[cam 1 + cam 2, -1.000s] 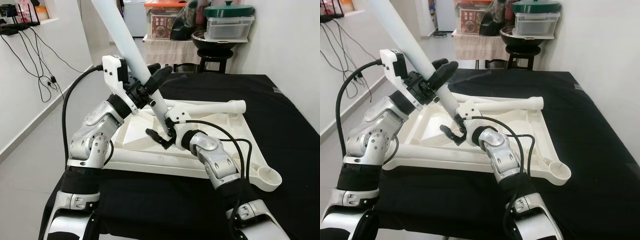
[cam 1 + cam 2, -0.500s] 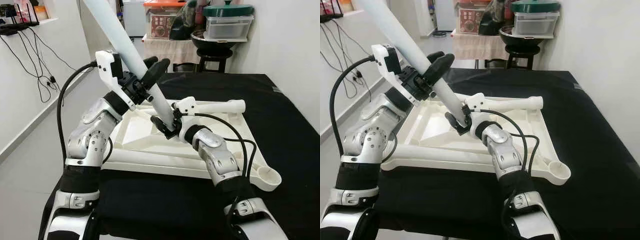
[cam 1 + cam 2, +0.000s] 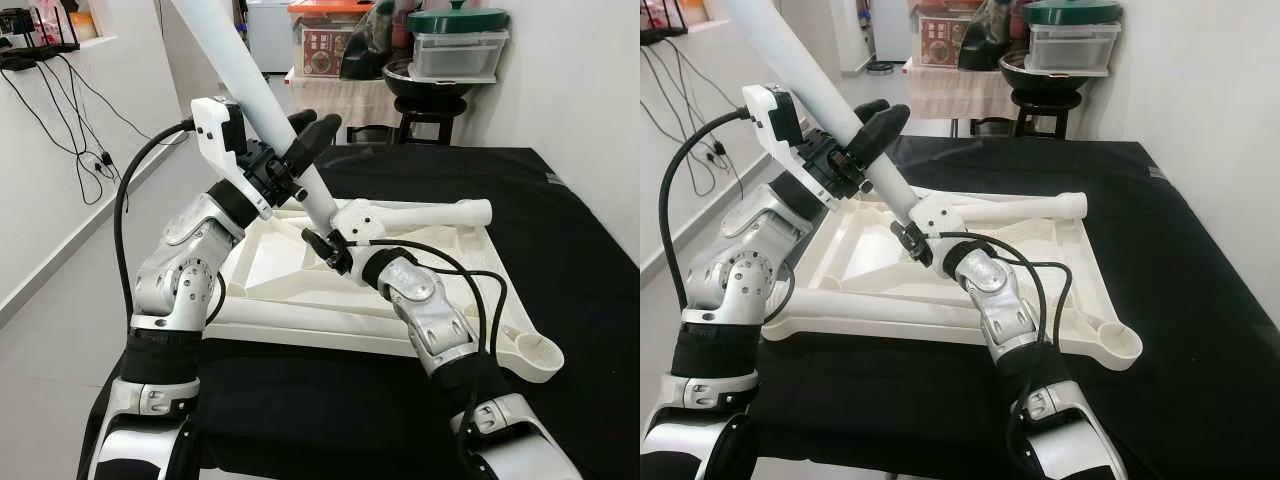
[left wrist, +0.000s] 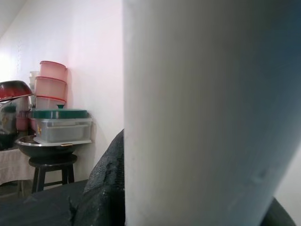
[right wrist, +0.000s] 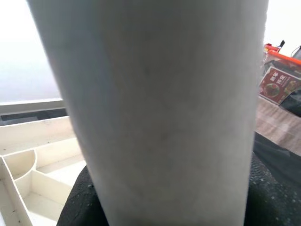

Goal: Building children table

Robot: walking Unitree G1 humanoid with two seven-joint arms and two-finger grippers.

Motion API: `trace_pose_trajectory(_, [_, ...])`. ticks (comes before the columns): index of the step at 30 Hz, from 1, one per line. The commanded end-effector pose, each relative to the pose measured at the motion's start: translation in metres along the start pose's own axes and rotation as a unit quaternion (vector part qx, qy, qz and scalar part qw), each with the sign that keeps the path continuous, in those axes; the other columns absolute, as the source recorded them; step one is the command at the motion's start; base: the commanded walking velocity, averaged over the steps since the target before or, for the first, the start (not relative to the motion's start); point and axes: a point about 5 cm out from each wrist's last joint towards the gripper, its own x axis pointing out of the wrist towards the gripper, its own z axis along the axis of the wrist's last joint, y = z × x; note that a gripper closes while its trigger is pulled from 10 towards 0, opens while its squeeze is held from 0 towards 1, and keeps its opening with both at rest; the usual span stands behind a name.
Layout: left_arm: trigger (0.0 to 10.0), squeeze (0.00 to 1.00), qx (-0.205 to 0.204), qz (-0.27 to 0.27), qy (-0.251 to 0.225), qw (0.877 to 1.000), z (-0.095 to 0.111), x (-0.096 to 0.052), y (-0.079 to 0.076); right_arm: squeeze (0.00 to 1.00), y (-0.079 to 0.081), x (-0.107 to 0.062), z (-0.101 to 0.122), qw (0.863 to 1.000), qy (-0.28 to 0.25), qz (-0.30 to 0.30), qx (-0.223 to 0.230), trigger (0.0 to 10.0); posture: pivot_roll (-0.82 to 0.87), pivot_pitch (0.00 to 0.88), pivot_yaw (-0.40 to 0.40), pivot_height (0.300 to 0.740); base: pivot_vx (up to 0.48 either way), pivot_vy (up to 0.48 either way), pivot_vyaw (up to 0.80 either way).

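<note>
- The upturned tabletop (image 3: 300, 310) is laid underside-up on the black counter (image 3: 560, 240), exposing its corner sockets.
- The white leg (image 3: 262, 110) is clamped low by the right tool (image 3: 325, 247), steadying its foot.
- Higher, the left tool (image 3: 300, 140) is closed around it, holding the tilt.

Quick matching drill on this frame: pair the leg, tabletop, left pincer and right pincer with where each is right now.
1 leg
2 tabletop
3 left pincer
4 right pincer

A lying upside down on the black cloth
B clamped on the leg's lower end
C tilted, rising up to the left
D clamped higher up the leg

Pairs: 1-C, 2-A, 3-D, 4-B
</note>
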Motion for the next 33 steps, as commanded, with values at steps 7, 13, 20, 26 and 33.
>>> trace_pose_trajectory(7, [10.0, 1.00, -0.093, -0.047, -0.029, 0.994, -0.010, 0.010, -0.018, 0.00, -0.010, 0.006, 0.012, 0.999, -0.029, -0.035, 0.017, 0.0, -0.09, 0.000, 0.015, 0.740, 0.000, 0.000, 0.00])
trace_pose_trajectory(13, [10.0, 1.00, -0.086, 0.011, -0.038, 0.996, -0.002, -0.007, 0.004, 0.00, -0.024, 0.002, 0.009, 0.996, -0.030, -0.073, 0.043, 0.0, -0.09, 0.000, 0.012, 0.740, 0.000, 0.000, 0.00])
trace_pose_trajectory(20, [10.0, 1.00, -0.055, 0.097, -0.051, 0.992, 0.017, -0.034, 0.037, 0.00, -0.059, -0.012, -0.001, 0.979, -0.026, -0.163, 0.122, 0.0, -0.09, 0.000, 0.011, 0.740, 0.000, 0.000, 0.00])
trace_pose_trajectory(26, [10.0, 1.00, -0.007, 0.229, -0.020, 0.973, 0.018, -0.068, 0.066, 0.00, -0.081, -0.031, -0.011, 0.958, -0.023, -0.220, 0.182, 0.8, -0.08, 0.000, 0.010, 0.740, 0.000, 0.000, 0.00])
trace_pose_trajectory(33, [10.0, 0.00, -0.008, 0.221, 0.054, 0.974, -0.024, -0.088, 0.043, 0.00, -0.065, -0.040, -0.008, 0.960, -0.051, -0.165, 0.221, 10.0, -0.09, 0.000, 0.011, 0.740, 0.000, 0.000, 0.00])
